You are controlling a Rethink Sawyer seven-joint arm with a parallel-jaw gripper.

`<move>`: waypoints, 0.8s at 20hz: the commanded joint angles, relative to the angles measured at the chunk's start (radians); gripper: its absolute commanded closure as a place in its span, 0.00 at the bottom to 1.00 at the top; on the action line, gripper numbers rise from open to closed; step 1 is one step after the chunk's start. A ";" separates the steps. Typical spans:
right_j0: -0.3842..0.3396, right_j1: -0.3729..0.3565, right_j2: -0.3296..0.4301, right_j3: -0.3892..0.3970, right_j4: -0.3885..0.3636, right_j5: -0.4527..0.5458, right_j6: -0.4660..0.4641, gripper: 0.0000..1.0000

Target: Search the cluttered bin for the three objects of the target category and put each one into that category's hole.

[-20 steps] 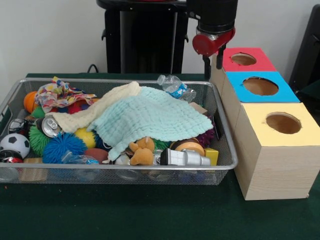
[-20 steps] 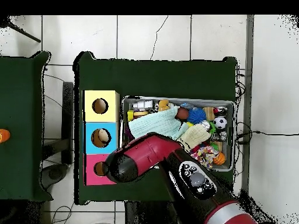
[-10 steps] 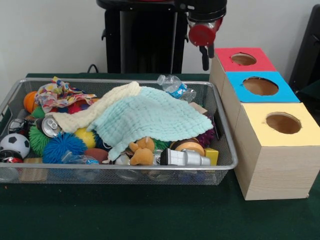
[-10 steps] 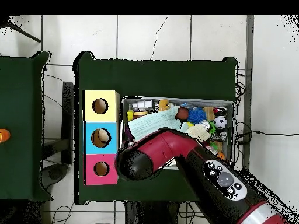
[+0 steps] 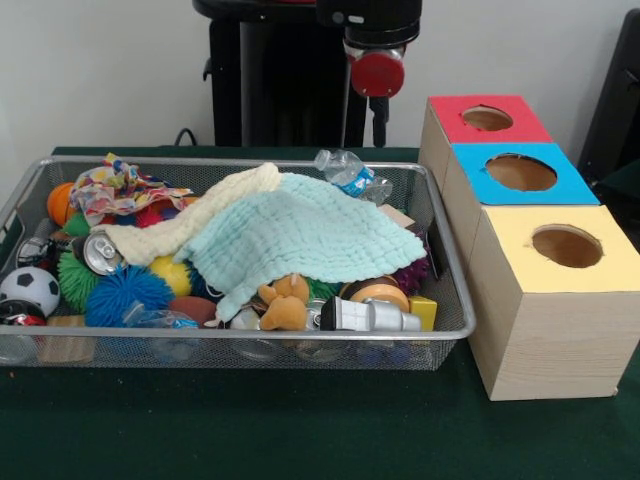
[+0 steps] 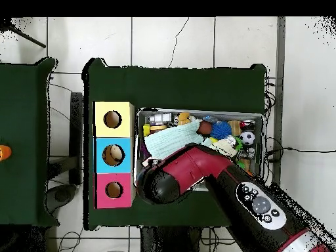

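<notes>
1. Bin point(image 5: 440, 300): still full of clutter. A mint cloth point(image 5: 300, 235) covers the middle; balls, a can point(image 5: 100, 252) and a plastic bottle point(image 5: 350, 172) remain inside.
2. Blue box point(image 6: 113, 155): the overhead view shows something pale in its hole, possibly one sorted object.
3. Claw point(image 5: 378, 108): hangs above the bin's far right edge; it is holding nothing, but whether it is wide or narrow cannot be told.

Green-covered table point(image 5: 300, 440) in the overhead view, with a second green table point(image 6: 23, 141), close beside it, bearing an orange object point(image 6: 3, 152).
</notes>
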 commanded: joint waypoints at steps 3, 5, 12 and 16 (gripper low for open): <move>0.071 0.010 -0.082 -0.110 -0.124 0.063 -0.037 0.00; 0.081 0.007 -0.093 -0.113 -0.123 0.055 -0.010 0.00; 0.081 -0.009 -0.107 -0.111 -0.097 0.040 -0.003 0.00; 0.048 -0.019 -0.096 -0.096 -0.100 0.040 -0.054 0.00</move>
